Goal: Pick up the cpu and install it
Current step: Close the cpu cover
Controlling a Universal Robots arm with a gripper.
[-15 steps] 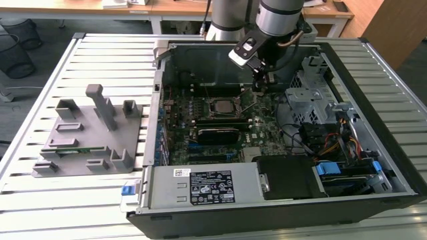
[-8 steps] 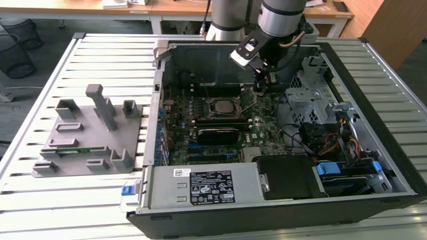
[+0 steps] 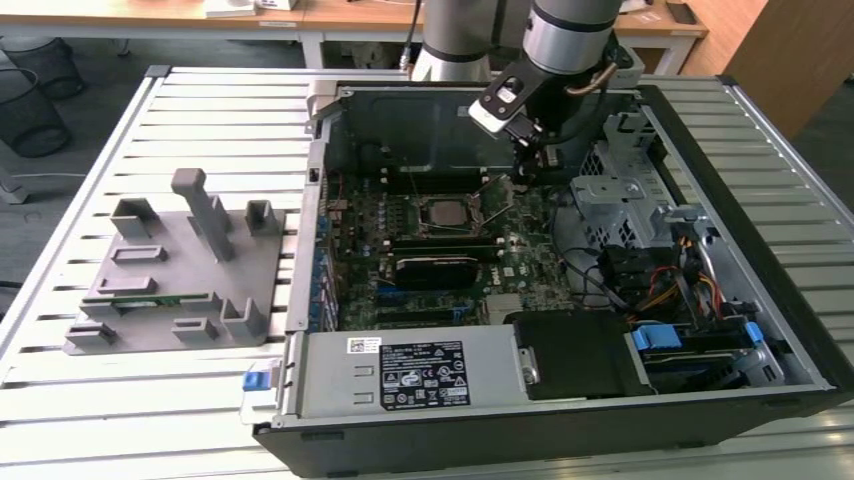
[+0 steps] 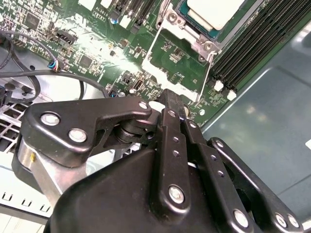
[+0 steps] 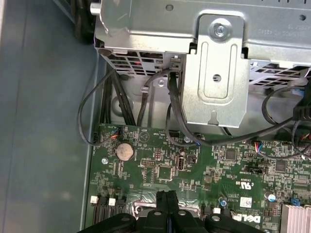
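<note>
While the cpu (image 3: 445, 212) lies seated on the motherboard (image 5: 209, 167), the claw (image 4: 167, 96) hovers near it, fingers pressed together, gripping nothing.

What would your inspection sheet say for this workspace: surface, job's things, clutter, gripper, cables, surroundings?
Surface: slatted metal table carrying an open computer case.
Job's things: cpu lies in the motherboard socket.
Clutter: grey fixture holding a green circuit strip.
Gripper: gripper shut, holding nothing, above the board beside the socket.
Cables: black cables below the drive cage.
Surroundings: wire bins, desks.
</note>
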